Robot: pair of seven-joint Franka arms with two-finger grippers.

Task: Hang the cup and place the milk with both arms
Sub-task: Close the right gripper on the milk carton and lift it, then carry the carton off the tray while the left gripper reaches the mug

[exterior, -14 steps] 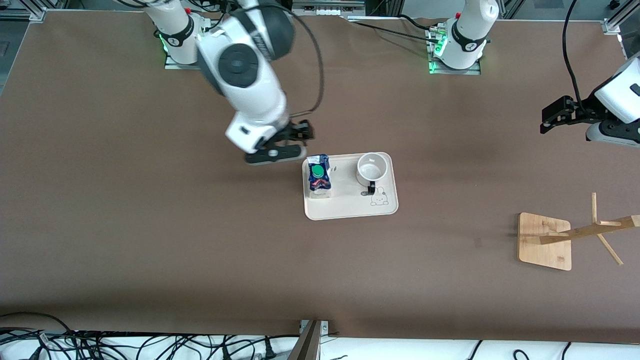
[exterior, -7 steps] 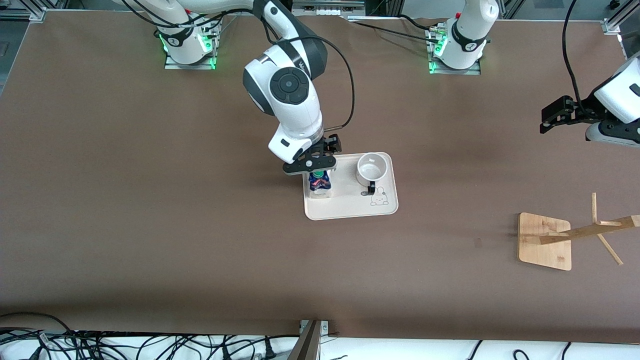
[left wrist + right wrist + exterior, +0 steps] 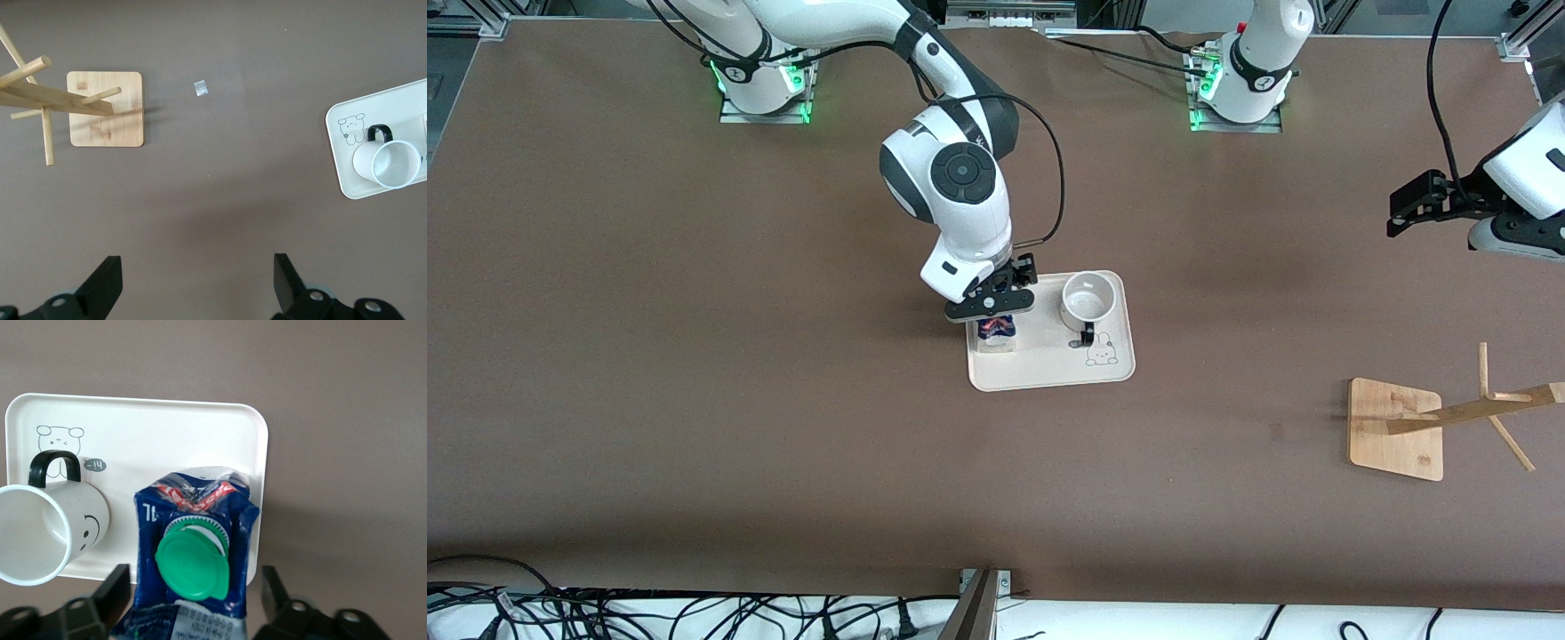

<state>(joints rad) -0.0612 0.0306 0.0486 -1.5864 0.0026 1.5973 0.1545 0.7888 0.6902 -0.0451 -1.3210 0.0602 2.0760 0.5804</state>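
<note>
The milk (image 3: 997, 332), a dark blue and white carton with a green cap, stands on the cream tray (image 3: 1049, 373) at the end toward the right arm. The white cup (image 3: 1089, 300) stands upright beside it on the tray, its black handle toward the front camera. My right gripper (image 3: 991, 308) is open and down over the milk. In the right wrist view its fingers (image 3: 113, 590) stand on either side of the milk (image 3: 193, 520) with small gaps, and the cup (image 3: 47, 533) is alongside. My left gripper (image 3: 1405, 213) is open and empty, waiting up in the air at the left arm's end.
A wooden rack (image 3: 1396, 429) with slanted pegs stands at the left arm's end, nearer the front camera than the tray. The left wrist view shows the rack (image 3: 105, 110), the tray (image 3: 343, 157), the cup (image 3: 395, 165) and my left gripper (image 3: 197, 280) over bare brown table.
My right arm has swung from beside the tray to over the milk and come down around it. The left arm has not moved.
</note>
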